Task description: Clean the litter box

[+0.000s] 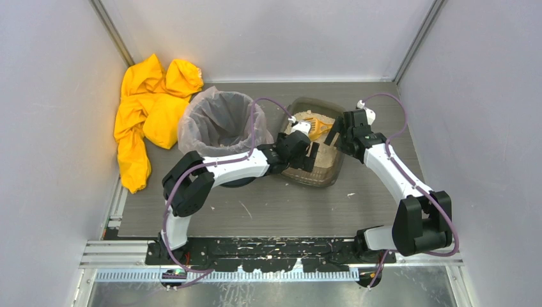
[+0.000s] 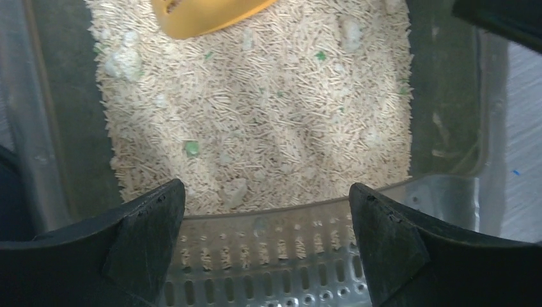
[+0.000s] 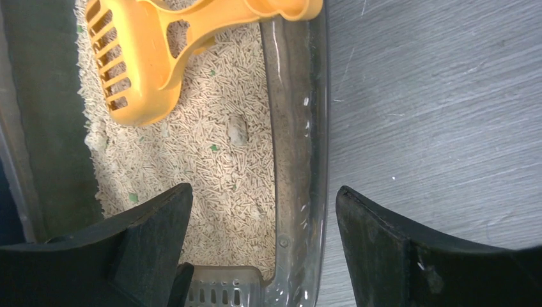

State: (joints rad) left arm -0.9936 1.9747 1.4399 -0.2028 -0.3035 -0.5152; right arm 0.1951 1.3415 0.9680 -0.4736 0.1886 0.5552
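Grey desk (image 1: 268, 211) carries the litter box (image 1: 319, 176). Left tool (image 2: 265, 188) hangs over the box's near end, jaws wide apart, holding nothing. Right tool (image 3: 263, 189) sits astride the box's right wall, jaws spread, gripping nothing. Scoop (image 3: 137, 64) lies on the litter at the box's far end. Bin (image 1: 220, 121) stands just left of the box, with a yellow cloth (image 1: 150, 109) further left.
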